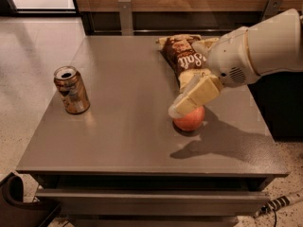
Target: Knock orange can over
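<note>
The orange can (pixel 71 90) stands upright near the left edge of the grey table (pixel 123 141). It has an orange-brown body with pale patches and an opened silver top. My gripper (pixel 182 106) reaches in from the right on a white arm (pixel 258 48). It hovers over the middle of the table, right above the apple, well to the right of the can.
A round orange-red apple (pixel 191 119) lies under the gripper, partly hidden by it. A brown chip bag (pixel 182 53) lies at the back right, partly behind the arm. A dark object (pixel 21 207) sits on the floor at lower left.
</note>
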Action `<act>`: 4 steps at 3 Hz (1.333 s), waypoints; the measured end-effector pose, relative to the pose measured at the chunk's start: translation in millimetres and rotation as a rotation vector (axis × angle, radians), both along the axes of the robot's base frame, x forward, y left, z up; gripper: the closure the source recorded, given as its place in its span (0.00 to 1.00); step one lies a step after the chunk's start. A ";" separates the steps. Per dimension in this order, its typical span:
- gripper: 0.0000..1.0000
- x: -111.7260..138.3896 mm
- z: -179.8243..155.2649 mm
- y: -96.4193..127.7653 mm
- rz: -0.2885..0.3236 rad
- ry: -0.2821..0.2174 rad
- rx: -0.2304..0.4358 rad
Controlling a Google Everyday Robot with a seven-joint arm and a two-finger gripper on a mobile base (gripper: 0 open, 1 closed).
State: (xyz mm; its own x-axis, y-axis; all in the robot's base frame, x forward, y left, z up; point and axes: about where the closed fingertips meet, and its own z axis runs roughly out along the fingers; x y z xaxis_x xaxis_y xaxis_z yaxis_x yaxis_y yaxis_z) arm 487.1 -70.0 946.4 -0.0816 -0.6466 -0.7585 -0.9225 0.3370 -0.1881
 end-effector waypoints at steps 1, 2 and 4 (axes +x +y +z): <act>0.00 5.7 -6.2 62.2 0.061 -0.029 0.205; 0.00 4.7 -7.7 102.4 0.101 -0.056 0.290; 0.00 36.3 -14.7 135.1 0.128 -0.091 0.365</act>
